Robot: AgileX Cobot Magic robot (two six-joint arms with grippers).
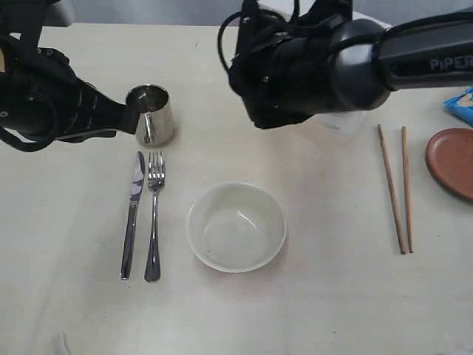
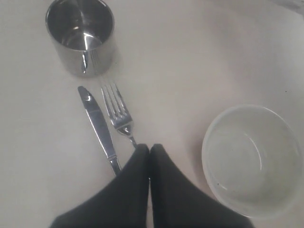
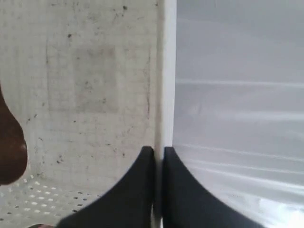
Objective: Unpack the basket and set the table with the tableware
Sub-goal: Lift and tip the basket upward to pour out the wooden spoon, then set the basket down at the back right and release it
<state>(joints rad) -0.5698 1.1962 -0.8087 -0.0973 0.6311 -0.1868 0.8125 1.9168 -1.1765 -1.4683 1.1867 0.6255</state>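
Right wrist view: right gripper [image 3: 159, 151] clamped on basket [image 3: 95, 71] wall; left gripper [image 2: 150, 148] closed, empty; advised: keep level, spoon [image 3: 9, 147] inside

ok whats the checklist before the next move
1. left end effector shut and empty: ok
2. right end effector pinching the basket rim: ok
3. knife and fork side by side next to the bowl: ok
4. mug upright on the table: ok
5. basket emptied: not ok, a wooden spoon lies inside
6. plate at its place: cannot tell, it is cut off at the exterior view's right edge, beyond the chopsticks
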